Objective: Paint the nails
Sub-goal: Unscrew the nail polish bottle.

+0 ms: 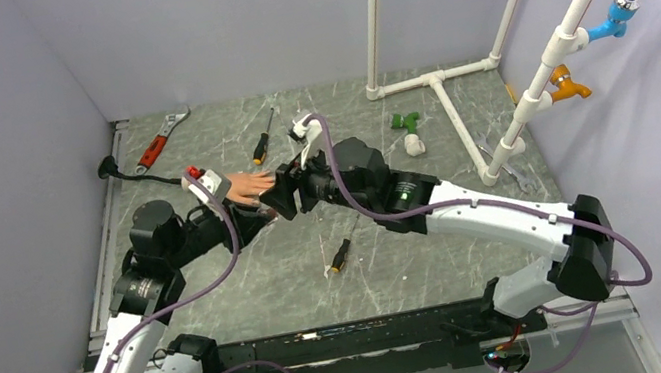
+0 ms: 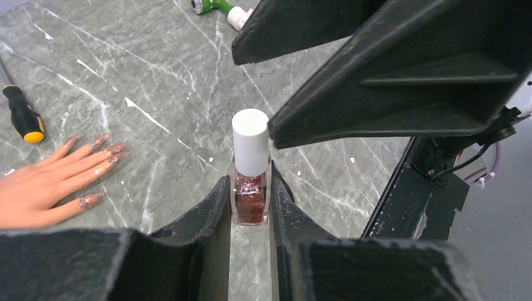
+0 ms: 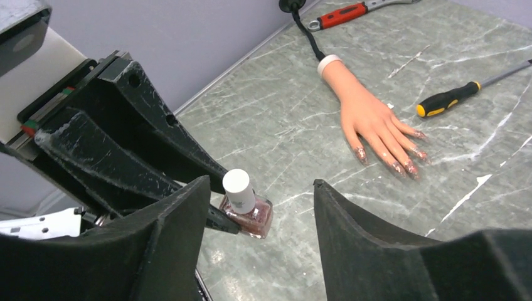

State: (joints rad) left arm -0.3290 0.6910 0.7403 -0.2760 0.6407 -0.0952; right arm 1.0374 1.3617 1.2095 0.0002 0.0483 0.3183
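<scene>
Grey veined tabletop (image 3: 282, 125) holds glittery, pointed nails (image 3: 411, 168).

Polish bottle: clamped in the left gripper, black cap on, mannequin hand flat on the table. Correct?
No: the cap is white, per the left wrist view. The polish bottle is clamped in the left gripper, mannequin hand flat on the table.

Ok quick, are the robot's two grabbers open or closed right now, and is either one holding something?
Left gripper: closed, holding the polish bottle.
Right gripper: open, holding nothing.
</scene>
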